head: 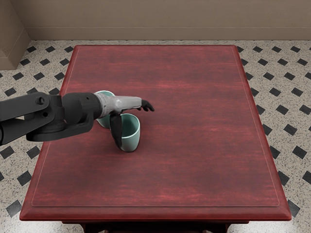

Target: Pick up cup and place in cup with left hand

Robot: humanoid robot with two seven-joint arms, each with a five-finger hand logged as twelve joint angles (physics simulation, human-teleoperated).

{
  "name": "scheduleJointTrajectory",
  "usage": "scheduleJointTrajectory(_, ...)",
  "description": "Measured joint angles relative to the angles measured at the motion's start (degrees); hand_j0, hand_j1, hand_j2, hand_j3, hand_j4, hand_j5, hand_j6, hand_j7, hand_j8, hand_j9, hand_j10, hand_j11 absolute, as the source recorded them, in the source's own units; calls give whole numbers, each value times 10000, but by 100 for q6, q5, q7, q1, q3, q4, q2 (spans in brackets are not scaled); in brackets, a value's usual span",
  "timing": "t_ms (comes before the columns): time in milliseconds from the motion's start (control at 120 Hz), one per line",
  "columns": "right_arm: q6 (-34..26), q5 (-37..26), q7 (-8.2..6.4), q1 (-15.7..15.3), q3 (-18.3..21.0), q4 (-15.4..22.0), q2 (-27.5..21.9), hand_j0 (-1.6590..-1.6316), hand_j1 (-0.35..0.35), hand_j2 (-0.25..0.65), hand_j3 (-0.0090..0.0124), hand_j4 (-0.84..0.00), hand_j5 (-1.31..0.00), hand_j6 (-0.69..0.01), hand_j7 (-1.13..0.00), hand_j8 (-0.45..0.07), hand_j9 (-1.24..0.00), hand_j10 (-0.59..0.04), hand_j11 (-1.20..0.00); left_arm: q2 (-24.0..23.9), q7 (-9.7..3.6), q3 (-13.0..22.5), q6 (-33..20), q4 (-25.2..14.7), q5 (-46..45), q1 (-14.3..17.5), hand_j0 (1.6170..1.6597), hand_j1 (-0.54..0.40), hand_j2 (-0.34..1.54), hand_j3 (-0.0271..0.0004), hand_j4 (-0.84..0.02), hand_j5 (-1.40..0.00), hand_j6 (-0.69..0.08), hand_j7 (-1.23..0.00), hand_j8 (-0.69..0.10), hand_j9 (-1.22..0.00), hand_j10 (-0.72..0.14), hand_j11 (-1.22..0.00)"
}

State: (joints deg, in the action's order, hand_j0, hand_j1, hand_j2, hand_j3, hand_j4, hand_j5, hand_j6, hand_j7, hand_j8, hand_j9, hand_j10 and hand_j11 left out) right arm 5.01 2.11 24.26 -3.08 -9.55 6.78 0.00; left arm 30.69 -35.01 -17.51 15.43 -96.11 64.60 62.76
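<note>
While the near cup (130, 141) is standing on the bench (194, 160), the far cup (104, 122) is sitting toward its eleven o'clock. The left hand (124, 103) is hovering open, gripping neither; its low thumb, swinging toward three o'clock, risks tipping the near cup.

the head view looks from above the near side of the table (204, 155), roughly centred between left and right, and faces down at a slant toward the far side. it stands far enough back to take in the whole tabletop (even a sliver of the frame below its near edge), with tiled floor (284, 104) to left and right and the foot of a wall (170, 19) beyond.
</note>
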Motion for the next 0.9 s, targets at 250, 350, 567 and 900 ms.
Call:
scheduleJointTrajectory(250, 0, 0, 0, 0, 0, 0, 0, -16581, -3491, 1, 0, -4, -1, -5, 0, -4, 0, -3, 0, 7, 0, -1, 22, 4, -8, 0, 16579, -764, 1655, 0, -2519, -3377, -2537, -3366, -2544, -3358, -2542, -3352)
scheduleJointTrajectory(350, 1, 0, 0, 0, 1, 2, 0, -16581, -3491, 1, 0, -3, -1, -5, 0, -4, 0, -2, 0, 16, 0, 1, 30, 4, -15, 0, 16580, -678, 1283, 0, -2858, -3769, -2871, -3761, -2875, -3756, -2870, -3752)
scheduleJointTrajectory(567, 7, -1, 0, 0, 5, 4, 0, -16581, -3491, 1, 0, -3, -1, -5, 0, -3, 0, -2, 0, 29, 1, -6, 39, 5, -56, 8, 16577, -818, 916, 0, -3498, -4597, -3506, -4594, -3310, -4582, -3506, -4581)
scheduleJointTrajectory(900, 9, -8, 1, 0, 5, 8, 0, -16581, -3491, 1, 0, -3, -1, -4, 0, -3, 0, -1, 0, 34, 1, -40, 78, 14, -114, 41, 16561, -899, 564, 0, -4253, -5709, -4153, -5718, -3106, -5720, -3538, -5710)
